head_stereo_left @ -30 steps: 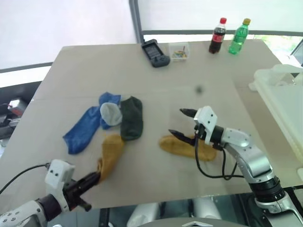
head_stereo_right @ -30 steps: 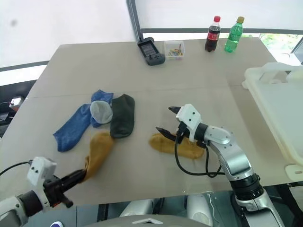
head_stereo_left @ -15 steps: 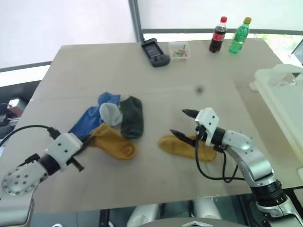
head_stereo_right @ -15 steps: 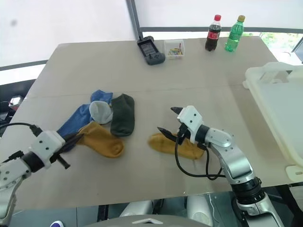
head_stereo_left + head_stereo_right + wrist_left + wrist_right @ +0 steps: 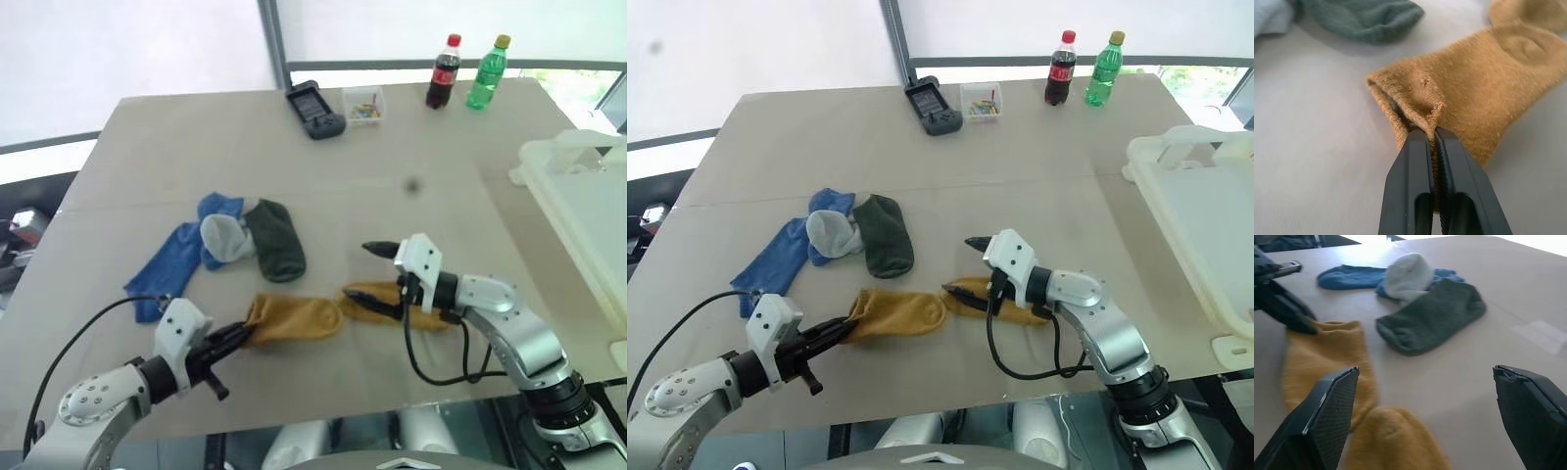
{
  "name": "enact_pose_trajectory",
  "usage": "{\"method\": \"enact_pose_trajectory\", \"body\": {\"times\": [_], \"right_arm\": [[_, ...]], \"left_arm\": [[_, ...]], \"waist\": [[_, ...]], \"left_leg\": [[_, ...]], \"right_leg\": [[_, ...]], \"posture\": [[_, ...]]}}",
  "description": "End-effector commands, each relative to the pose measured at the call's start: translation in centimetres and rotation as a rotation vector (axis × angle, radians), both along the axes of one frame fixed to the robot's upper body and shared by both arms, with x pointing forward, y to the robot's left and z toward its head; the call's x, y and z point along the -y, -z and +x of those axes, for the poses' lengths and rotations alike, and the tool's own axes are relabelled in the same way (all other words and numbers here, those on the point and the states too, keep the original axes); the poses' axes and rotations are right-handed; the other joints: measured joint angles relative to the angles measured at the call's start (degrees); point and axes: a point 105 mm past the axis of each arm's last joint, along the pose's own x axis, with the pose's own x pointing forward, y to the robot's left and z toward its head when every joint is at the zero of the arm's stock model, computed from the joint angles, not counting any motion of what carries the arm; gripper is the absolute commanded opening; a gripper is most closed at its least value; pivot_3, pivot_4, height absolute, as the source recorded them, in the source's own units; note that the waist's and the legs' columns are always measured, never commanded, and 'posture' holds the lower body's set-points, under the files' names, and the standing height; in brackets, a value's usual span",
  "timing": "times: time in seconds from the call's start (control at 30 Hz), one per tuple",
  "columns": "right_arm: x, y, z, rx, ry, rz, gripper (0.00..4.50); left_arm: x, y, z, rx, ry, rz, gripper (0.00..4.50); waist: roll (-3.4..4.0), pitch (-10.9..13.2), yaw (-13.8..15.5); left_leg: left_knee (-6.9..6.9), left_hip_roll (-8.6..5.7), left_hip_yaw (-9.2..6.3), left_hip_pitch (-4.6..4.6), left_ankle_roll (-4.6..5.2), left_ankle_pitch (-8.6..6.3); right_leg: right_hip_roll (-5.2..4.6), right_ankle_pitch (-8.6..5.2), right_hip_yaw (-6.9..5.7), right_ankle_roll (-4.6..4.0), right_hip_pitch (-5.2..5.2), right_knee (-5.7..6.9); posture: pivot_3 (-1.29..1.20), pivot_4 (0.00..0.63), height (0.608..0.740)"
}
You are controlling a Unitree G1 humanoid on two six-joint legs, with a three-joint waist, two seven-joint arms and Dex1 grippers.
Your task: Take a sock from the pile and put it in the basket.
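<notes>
Near the front table edge (image 5: 323,392), the left gripper (image 5: 238,336) is pinching the cuff of a mustard sock (image 5: 294,318), its long axis running toward the right gripper (image 5: 364,272). That one is hanging wide open, empty, over a second mustard sock (image 5: 411,313), just beside the held sock's toe. The pile (image 5: 235,245) is lying behind. The basket (image 5: 578,206) is sitting far right, so the right arm is nearer; a handover looks likely. Tabletop between is lying open.

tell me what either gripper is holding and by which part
The left gripper pinches a mustard-yellow sock by its cuff edge. The right gripper is open, holding nothing.
</notes>
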Motion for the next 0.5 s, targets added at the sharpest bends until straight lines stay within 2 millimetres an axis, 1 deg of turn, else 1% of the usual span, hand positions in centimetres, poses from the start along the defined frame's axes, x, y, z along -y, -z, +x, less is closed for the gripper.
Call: {"method": "enact_pose_trajectory", "body": {"times": [0.03,0.17,0.2,0.23,0.33,0.37,0.47,0.5], "right_arm": [[-1.4,-1.1,-0.7,0.054,-0.091,-0.001,4.50],[-1.5,-0.8,-0.3,0.085,-0.111,-0.041,4.50],[-1.5,-0.7,-0.3,0.090,-0.117,-0.053,4.50],[-1.6,-0.4,-0.4,0.099,-0.130,-0.071,4.50],[-2.1,0.6,-0.7,0.135,-0.178,-0.132,4.50],[-2.3,0.7,-0.6,0.158,-0.184,-0.145,4.50],[-2.8,0.6,0.2,0.231,-0.180,-0.165,4.50],[-3.0,0.4,0.4,0.255,-0.175,-0.166,4.50]], "left_arm": [[0.7,-1.4,0.4,0.054,-0.010,0.001,0.01],[0.3,-1.7,0.6,0.052,-0.037,-0.008,0.01],[0.3,-1.7,0.5,0.048,-0.039,-0.011,0.72],[0.2,-1.7,0.4,0.045,-0.039,-0.008,0.80],[0.3,-1.5,-0.2,0.010,-0.033,-0.036,2.02],[0.3,-1.4,-0.4,-0.006,-0.038,-0.052,2.52],[-0.3,-1.3,-0.9,-0.055,-0.061,-0.110,2.52],[-0.5,-1.3,-1.0,-0.081,-0.074,-0.156,2.52]], "waist": [[-0.01,0.0,0.1],[-0.01,0.0,0.1],[-0.01,0.0,0.1],[-0.02,0.0,0.1],[-0.02,0.0,0.1],[-0.02,0.0,0.0],[-0.01,0.0,0.0],[-0.01,0.0,0.0]], "left_leg": [[0.01,0.00,0.01,0.00,0.00,0.00],[0.02,0.00,0.05,-0.01,0.00,0.00],[0.02,0.00,0.05,-0.02,0.00,0.00],[0.02,0.00,0.05,-0.02,0.00,0.00],[0.02,0.01,0.05,-0.03,0.00,0.00],[0.02,0.02,0.06,-0.02,0.00,0.00],[0.02,0.06,0.08,-0.01,-0.01,0.00],[0.04,0.08,0.08,-0.01,-0.02,0.00]], "right_leg": [[0.00,0.00,0.01,0.00,0.00,0.00],[0.02,0.00,0.04,0.00,-0.01,-0.04],[0.02,0.00,0.04,0.00,-0.01,-0.07],[0.02,0.00,0.04,0.00,-0.01,-0.08],[0.04,0.00,0.04,0.00,-0.01,-0.11],[0.04,0.00,0.04,0.00,-0.01,-0.11],[0.07,0.00,0.06,-0.01,-0.02,-0.08],[0.10,0.00,0.06,-0.01,-0.02,-0.05]], "posture": [[0.00,0.150,0.740],[0.00,0.150,0.740],[0.00,0.150,0.740],[0.00,0.150,0.740],[0.00,0.150,0.740],[0.00,0.150,0.740],[0.00,0.150,0.740],[0.00,0.150,0.740]]}}
